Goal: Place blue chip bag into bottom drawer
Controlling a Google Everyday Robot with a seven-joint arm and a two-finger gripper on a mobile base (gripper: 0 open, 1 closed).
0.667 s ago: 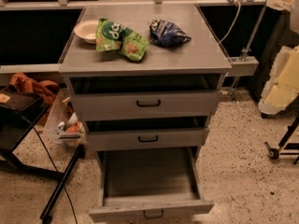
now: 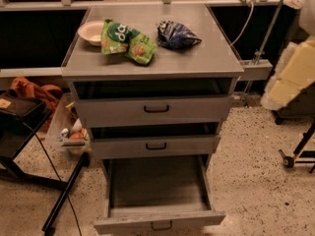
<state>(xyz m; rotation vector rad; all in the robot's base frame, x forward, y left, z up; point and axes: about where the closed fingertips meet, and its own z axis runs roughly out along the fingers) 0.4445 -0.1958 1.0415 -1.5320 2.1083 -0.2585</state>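
The blue chip bag point(image 2: 177, 35), crumpled dark navy foil with white markings, lies on the grey cabinet top point(image 2: 197, 60), right of centre. The bottom drawer point(image 2: 157, 191) is pulled out wide open at floor level. Its shallow grey tray holds nothing, and a small dark handle is on its low front panel. The two drawers above it are partly open. My gripper is partly in view. Only a pale cream part of it shows at the right edge, well right of the cabinet and apart from the bag.
A green snack bag point(image 2: 125, 41) and a white bowl point(image 2: 91, 32) lie on the left of the cabinet top. A black stand with a cable point(image 2: 29, 132) and a bin of items point(image 2: 71, 132) are on the left. A wheeled black base point(image 2: 298, 154) is on the right.
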